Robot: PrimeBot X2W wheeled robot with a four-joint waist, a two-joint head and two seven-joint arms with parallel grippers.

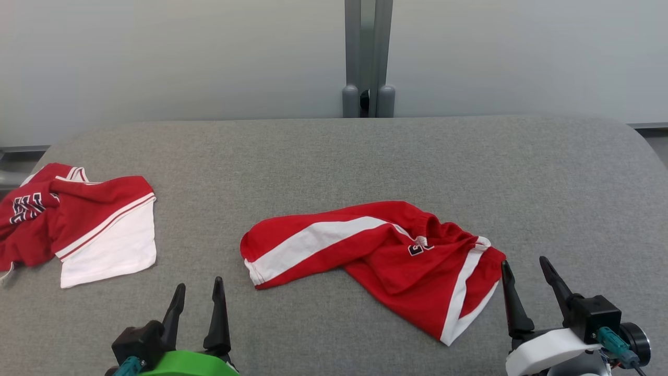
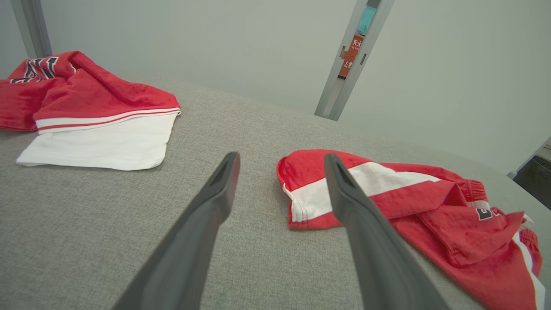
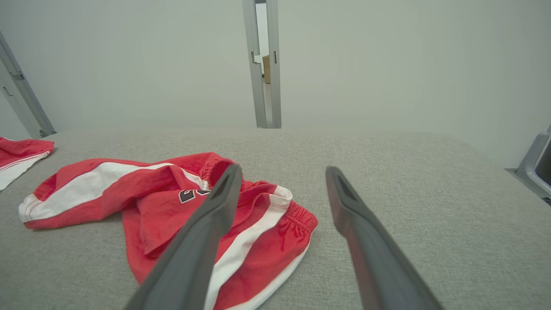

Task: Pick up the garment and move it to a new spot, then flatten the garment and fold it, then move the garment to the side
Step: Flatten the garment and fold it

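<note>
- Red shorts with broad white side stripes are lying crumpled near the middle of the grey fabric-covered tabletop, not yet flattened.
- Left end effector is hovering over the tabletop's near edge, fingers spread wide and gripping nothing. Right end effector is hanging likewise at the tabletop's near right, just beside the waistband.
- Pick-up, flattening, folding and setting aside all appear to be waiting.
- A dark patch on the shorts is hiding in folds, unreadable. Dark block lettering on the red-and-white jersey at the tabletop's left edge is showing only partly.
</note>
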